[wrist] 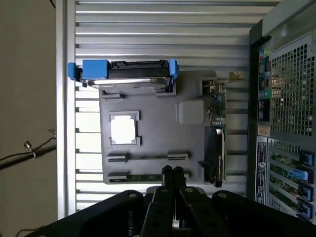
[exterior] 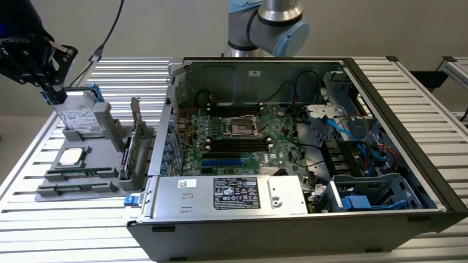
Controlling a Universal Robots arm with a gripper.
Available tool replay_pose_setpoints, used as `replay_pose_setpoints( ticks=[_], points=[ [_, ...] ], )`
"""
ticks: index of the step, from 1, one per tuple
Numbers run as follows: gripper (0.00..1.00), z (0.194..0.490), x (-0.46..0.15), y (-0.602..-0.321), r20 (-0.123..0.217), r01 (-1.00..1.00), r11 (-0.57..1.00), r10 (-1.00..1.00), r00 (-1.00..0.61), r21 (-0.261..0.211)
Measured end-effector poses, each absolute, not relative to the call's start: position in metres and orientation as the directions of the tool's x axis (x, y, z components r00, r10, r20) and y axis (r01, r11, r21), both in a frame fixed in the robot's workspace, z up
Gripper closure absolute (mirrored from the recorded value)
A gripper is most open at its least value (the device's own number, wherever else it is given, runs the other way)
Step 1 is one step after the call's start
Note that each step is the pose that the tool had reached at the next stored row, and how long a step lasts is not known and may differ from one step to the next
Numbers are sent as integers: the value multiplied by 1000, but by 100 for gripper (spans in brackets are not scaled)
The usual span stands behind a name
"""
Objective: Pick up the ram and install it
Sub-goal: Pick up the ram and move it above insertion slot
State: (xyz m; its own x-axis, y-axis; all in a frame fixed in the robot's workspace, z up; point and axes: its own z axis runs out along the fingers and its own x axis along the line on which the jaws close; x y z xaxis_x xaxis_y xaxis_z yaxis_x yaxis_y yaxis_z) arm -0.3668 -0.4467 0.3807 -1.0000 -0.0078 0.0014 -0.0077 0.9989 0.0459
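Observation:
The ram (wrist: 148, 177) is a thin green stick lying in the outermost slot of a grey holder (wrist: 163, 133), just off my fingertips in the wrist view. In the exterior view the ram (exterior: 76, 189) sits along the front of that holder (exterior: 98, 156), on the exterior view's left. My gripper (wrist: 173, 172) hangs above the holder with its two fingers pressed together and nothing between them. In the exterior view the gripper (exterior: 52, 82) is high over the holder's far end, beside the hard drive. Black memory slots (exterior: 238, 143) lie on the motherboard inside the open case.
The holder also carries a hard drive in a blue caddy (exterior: 80, 118), a processor chip (exterior: 71, 157) and an upright green expansion card (exterior: 135, 137). The open computer case (exterior: 409, 219) stands to the exterior view's right, with a power supply (exterior: 234, 193) at its front.

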Motion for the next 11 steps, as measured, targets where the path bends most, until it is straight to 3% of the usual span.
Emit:
replay_pose_setpoints(
  ticks=[11],
  points=[
    [90, 380, -368, -447, 2, -67, 997, -68, -998, 46]
  ],
)
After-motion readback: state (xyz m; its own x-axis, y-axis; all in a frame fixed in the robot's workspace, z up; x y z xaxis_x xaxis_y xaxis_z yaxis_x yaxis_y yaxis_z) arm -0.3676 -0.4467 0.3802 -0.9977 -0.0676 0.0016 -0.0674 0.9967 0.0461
